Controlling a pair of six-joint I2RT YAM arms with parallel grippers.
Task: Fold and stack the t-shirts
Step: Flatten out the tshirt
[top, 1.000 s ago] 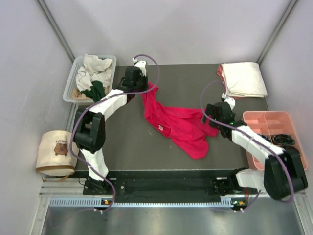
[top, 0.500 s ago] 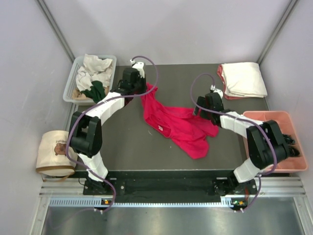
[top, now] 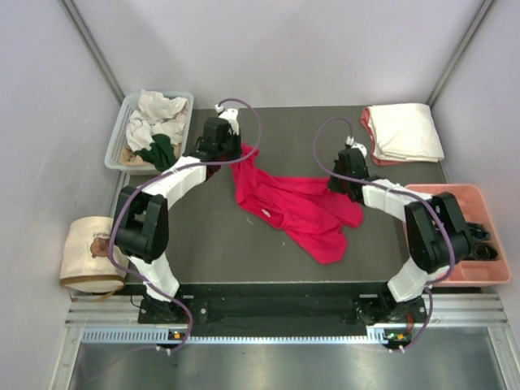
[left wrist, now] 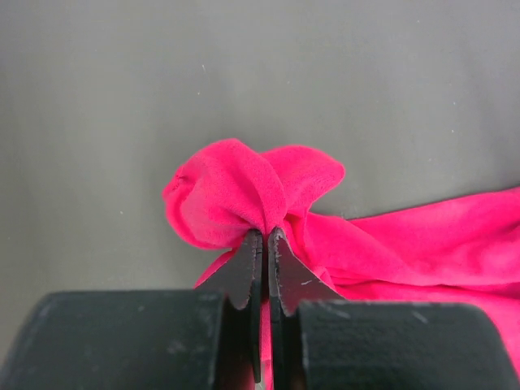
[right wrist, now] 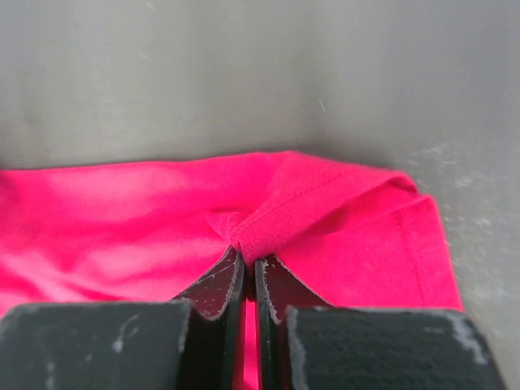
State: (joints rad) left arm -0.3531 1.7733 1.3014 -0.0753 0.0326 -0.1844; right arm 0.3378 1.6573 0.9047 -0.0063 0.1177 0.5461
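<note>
Though crumpled, one red t-shirt, two pincers.

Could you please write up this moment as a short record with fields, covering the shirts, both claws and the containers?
shirt in work: red t-shirt, crumpled and unfolded on the dark table
left claw: shut on a bunched far-left corner of the red t-shirt
right claw: shut on a hemmed edge at its right side
folded stack: cream-white over salmon-pink, far right corner
clear bin: far left, holds loose shirts, white, green, tan
pink tray: right of the table
bear bag: left, off the table
</note>
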